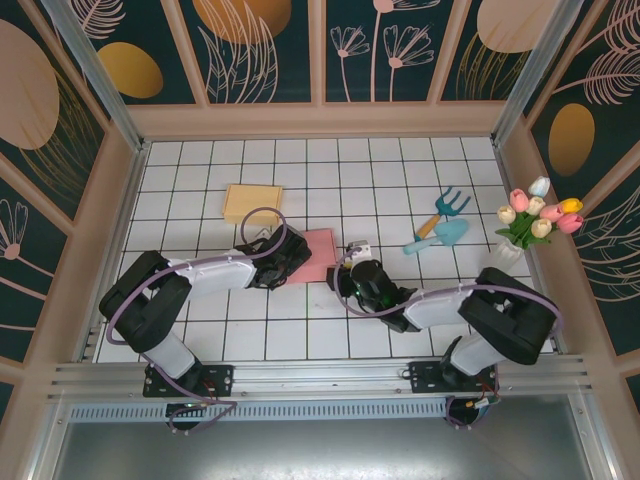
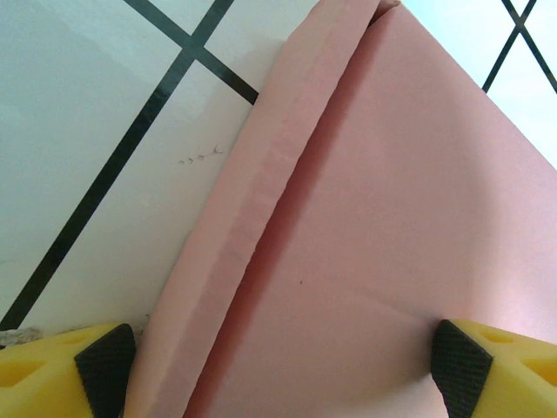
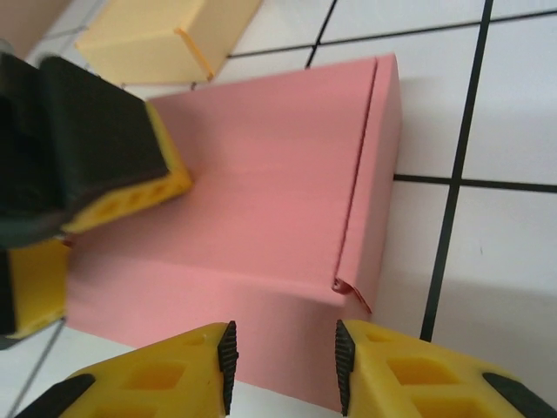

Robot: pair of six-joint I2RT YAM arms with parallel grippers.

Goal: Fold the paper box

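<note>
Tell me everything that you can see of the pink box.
The pink box is flat and rectangular, of matte paper or thin card, and it looks closed. It lies on the white tiled table, near the yellow box. A flap runs along one long edge, with one small crumpled corner. The left gripper straddles it with jaws wide. The right gripper is at its near wall; contact is unclear.
</note>
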